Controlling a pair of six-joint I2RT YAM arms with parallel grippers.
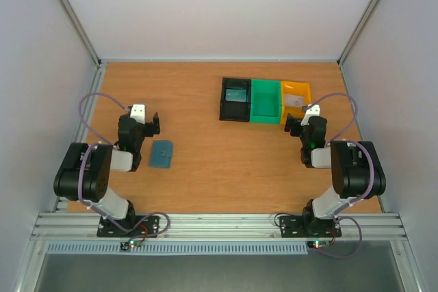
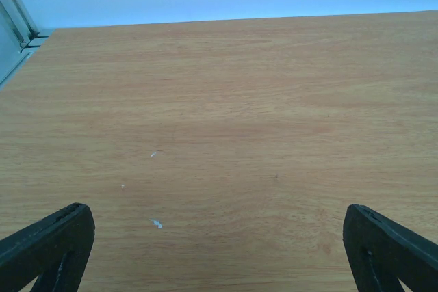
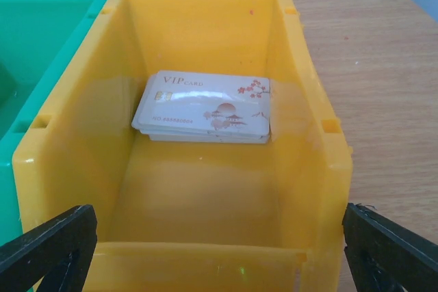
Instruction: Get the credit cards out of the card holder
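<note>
With left gripper (image 2: 219,251) and right gripper (image 3: 219,251) gaping empty, the card holder (image 1: 161,154) is looking soft and light, probably needing an edge pinch.

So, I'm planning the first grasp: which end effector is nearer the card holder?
Left. The left end effector hangs close beside the card holder; the right end effector is far across, at the yellow bin.

1. "VIP CARD" in small print, top left on the uppermost of the pale cards (image 3: 205,109), stacked in the yellow bin (image 3: 304,94).
2. Lower left of the same card: a line starting "NO." followed by digits, too small to read surely.
</note>
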